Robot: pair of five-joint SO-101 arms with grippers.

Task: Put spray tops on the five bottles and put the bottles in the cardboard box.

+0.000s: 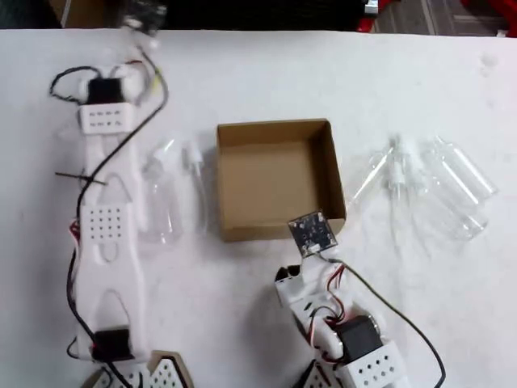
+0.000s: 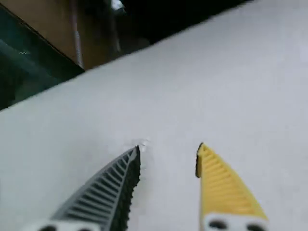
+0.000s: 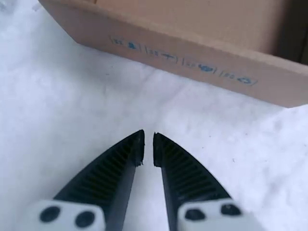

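Observation:
The open cardboard box (image 1: 275, 128) stands mid-table with nothing in it; its front wall (image 3: 192, 62) faces my right gripper. A clear bottle (image 1: 161, 202) and a spray top (image 1: 194, 166) lie left of the box. Several clear bottles (image 1: 456, 190) and spray tops (image 1: 400, 166) lie in a cluster to the right of it. My right gripper (image 3: 148, 144) hovers just in front of the box, black fingers nearly touching, holding nothing. My left gripper (image 2: 168, 156) is open over something faint and clear near the far edge, seen blurred at the far left (image 1: 139, 18).
The left arm (image 1: 109, 218) stretches along the table's left side, with black cables looping around it. The right arm's base (image 1: 363, 356) sits at the front right, its wrist board (image 1: 313, 232) at the box's front corner. A dark gap lies beyond the far edge (image 2: 96, 43).

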